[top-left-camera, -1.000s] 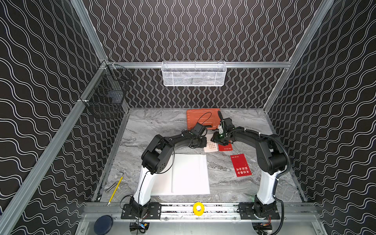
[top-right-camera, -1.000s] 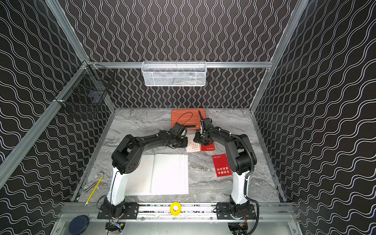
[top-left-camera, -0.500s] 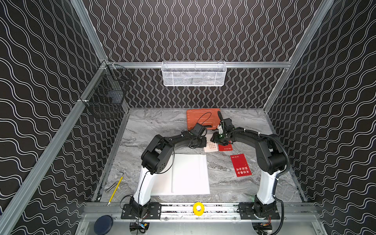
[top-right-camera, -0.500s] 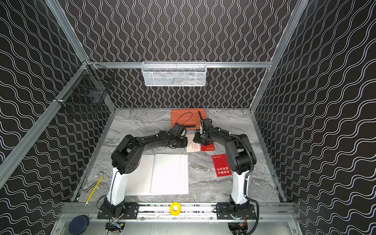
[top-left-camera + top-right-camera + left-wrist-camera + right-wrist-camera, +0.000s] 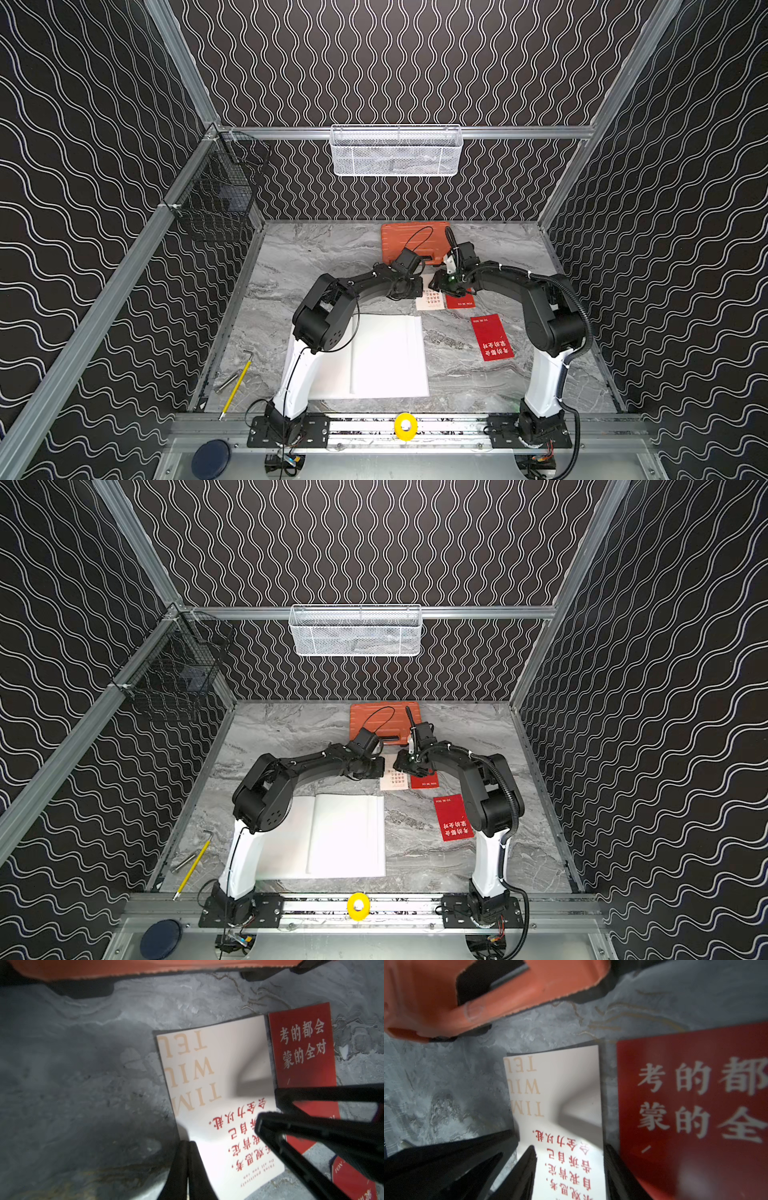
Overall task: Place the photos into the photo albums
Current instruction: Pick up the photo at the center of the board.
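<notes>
Two grippers meet over one cream card point(image 5: 218, 1076), and it lies just past the far right corner of the open photo album point(image 5: 386, 357), between the album and the orange tool case point(image 5: 409, 239). The left gripper point(image 5: 187, 1147) has its fingers squeezed together right at the card's long edge, on the side facing away from the red card, and the card looks slightly bowed there. I'd call that a pinch, though the contact itself is tucked under the fingertips. The right gripper point(image 5: 268, 1108) is spread about halfway with nothing in it, one finger over the cream card and one over the red card point(image 5: 301, 1047) lying just beside it. The key relation: the cream card's long axis points away from the album toward the case, so the album lies back along that line, and the left arm is the one placed to carry it there. Another red card point(image 5: 491, 337) lies off the album's right edge, well apart. That same card is cut off in the left wrist view. The left arm covers part of the album's left page.
</notes>
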`<move>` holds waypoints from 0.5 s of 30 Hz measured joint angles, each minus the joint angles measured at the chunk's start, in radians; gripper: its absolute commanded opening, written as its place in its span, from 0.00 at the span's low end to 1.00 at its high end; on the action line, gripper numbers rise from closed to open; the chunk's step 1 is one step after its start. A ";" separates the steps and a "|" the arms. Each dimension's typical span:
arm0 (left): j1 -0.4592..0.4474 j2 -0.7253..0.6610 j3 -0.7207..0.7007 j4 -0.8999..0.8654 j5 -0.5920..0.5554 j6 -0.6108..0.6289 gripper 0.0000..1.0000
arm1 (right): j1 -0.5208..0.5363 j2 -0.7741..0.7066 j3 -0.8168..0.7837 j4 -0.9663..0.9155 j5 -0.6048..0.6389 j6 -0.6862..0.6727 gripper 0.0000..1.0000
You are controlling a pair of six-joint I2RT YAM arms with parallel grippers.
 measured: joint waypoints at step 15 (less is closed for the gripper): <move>0.018 -0.024 -0.040 0.016 0.003 -0.001 0.07 | 0.002 -0.099 -0.069 0.084 -0.171 0.011 0.53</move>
